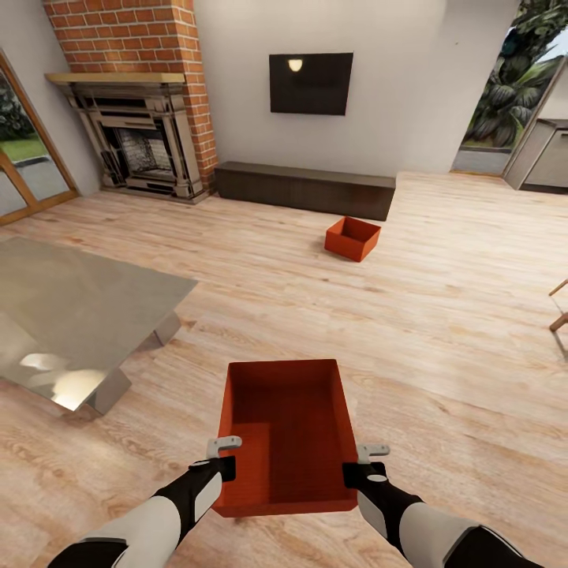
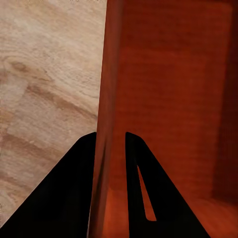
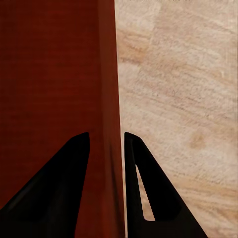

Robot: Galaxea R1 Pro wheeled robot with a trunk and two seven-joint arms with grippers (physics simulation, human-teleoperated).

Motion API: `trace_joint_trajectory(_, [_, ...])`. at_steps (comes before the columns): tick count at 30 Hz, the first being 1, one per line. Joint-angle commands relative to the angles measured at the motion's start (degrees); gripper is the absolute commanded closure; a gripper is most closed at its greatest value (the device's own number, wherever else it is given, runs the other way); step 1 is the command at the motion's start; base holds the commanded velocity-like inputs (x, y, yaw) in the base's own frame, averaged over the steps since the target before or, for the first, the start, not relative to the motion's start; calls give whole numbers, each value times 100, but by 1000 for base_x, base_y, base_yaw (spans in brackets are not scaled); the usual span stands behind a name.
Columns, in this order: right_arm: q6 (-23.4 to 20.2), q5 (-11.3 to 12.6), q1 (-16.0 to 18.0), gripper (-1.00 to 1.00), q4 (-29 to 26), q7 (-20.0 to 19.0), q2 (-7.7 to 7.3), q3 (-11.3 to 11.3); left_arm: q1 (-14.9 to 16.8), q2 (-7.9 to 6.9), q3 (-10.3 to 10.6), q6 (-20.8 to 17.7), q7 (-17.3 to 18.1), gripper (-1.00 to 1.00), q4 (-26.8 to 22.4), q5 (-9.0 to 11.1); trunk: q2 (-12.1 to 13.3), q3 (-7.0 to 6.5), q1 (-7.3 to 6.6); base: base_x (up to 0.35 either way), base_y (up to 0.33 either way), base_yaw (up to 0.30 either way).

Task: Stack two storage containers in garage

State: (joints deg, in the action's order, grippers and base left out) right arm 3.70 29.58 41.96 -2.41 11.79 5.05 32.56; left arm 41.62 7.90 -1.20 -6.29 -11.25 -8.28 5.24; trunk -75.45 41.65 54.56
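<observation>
Container [image 1: 288, 426] between claws, unlabelled.

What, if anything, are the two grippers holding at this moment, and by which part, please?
One storage container: the left gripper pinches its left side wall, the right gripper its right side wall.

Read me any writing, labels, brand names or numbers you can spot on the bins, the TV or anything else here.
None: no readable text in any view.
Held storage container: plain ribbed orange-red walls, no label.
Second storage container: no marking visible.
Wall TV: dark screen, only a light reflection.
Fireplace and low cabinet: no lettering.
</observation>
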Motion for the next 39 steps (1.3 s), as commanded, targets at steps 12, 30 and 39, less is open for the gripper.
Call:
trace_joint_trajectory(12, [79,-22,5,100,-128,-195,5,-48,-4,1,85,-29,-44,100,11,162,480,-212,-264,0,0,0])
trace_joint_trajectory(30, [79,-23,5,100,-128,-195,5,-48,-4,1,85,-24,-44,100,11,162,1202,-535,-660,0,0,0])
trace_joint_trajectory(39, [79,-23,5,100,-128,-195,2,-48,-4,1,85,-7,-48,100,9,162,1363,-607,-748,0,0,0])
